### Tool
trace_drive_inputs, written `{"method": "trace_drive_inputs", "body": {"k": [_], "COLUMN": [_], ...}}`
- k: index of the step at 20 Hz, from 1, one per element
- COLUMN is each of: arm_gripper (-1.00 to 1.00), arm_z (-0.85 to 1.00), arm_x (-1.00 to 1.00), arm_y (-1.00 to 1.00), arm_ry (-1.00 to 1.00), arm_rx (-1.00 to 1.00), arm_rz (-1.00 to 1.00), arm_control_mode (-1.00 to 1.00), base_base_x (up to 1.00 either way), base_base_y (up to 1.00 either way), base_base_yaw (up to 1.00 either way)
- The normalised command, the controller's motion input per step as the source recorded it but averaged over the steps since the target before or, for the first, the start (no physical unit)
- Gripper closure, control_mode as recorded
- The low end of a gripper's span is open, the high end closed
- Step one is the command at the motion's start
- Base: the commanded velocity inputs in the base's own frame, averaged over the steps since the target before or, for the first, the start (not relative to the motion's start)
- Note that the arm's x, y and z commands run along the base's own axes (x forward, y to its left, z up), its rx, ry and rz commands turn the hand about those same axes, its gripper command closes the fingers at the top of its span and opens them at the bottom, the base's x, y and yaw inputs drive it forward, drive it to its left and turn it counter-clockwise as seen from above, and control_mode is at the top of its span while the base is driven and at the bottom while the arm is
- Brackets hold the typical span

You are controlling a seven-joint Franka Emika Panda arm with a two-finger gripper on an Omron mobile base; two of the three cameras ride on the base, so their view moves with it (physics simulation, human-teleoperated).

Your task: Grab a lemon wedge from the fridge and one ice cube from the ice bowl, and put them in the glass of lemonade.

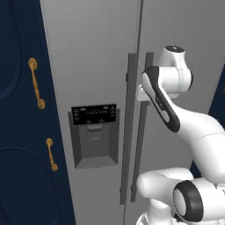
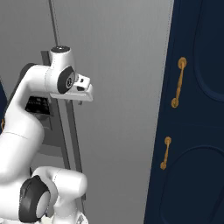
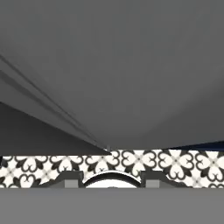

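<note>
**Fridge doors shut, hand at the right-door handle**

Grey steel takes up most of both base views: the fridge (image 1: 92, 57) stands closed in front of me, its two dark bar handles side by side down the middle seam and the black-panelled dispenser recess (image 1: 95, 136) set in the left door. Navy cabinets with brass handles (image 1: 36, 83) flank it on both sides.

My arm reaches up to the handles, and the gripper (image 2: 83, 97) sits at the right-door handle (image 1: 143, 127), roughly level with the top of the dispenser. From the base views I cannot make out the fingertips, and the hand view looks along grey door surface down to a strip of patterned floor tile (image 3: 175, 162), so I cannot tell whether the jaws are closed on the bar or merely beside it.

The lemon wedge must be behind these doors, out of sight; I judge the task barely begun, with the door yet to be opened.

Risks as I see them:
- If the fingers are not truly around the bar, a pull would slip off and leave the door shut
- The two handles stand very close together, so a slightly off approach could catch the left one, or wedge a finger between them
- Pulling straight back instead of following the door's arc could drag the grip off the bar or strain the wrist
</note>
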Motion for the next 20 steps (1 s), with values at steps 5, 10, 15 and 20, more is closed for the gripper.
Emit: {"method": "trace_drive_inputs", "body": {"k": [5,10,15,20], "arm_gripper": [-1.00,-1.00,-1.00,-1.00], "arm_z": [-0.05,-0.28,-0.51,0.00], "arm_x": [-0.58,-0.65,-0.14,0.00], "arm_y": [0.01,-0.18,-0.02,0.00], "arm_ry": [-0.05,0.04,0.06,0.00], "arm_rx": [0.03,0.11,0.07,0.00], "arm_rz": [0.00,-0.05,-0.10,0.00], "arm_control_mode": [-1.00,-1.00,-1.00,1.00], "base_base_x": [0.00,0.00,0.00,-0.15], "base_base_y": [0.00,0.00,0.00,0.00], "base_base_yaw": [0.00,0.00,0.00,0.00]}}
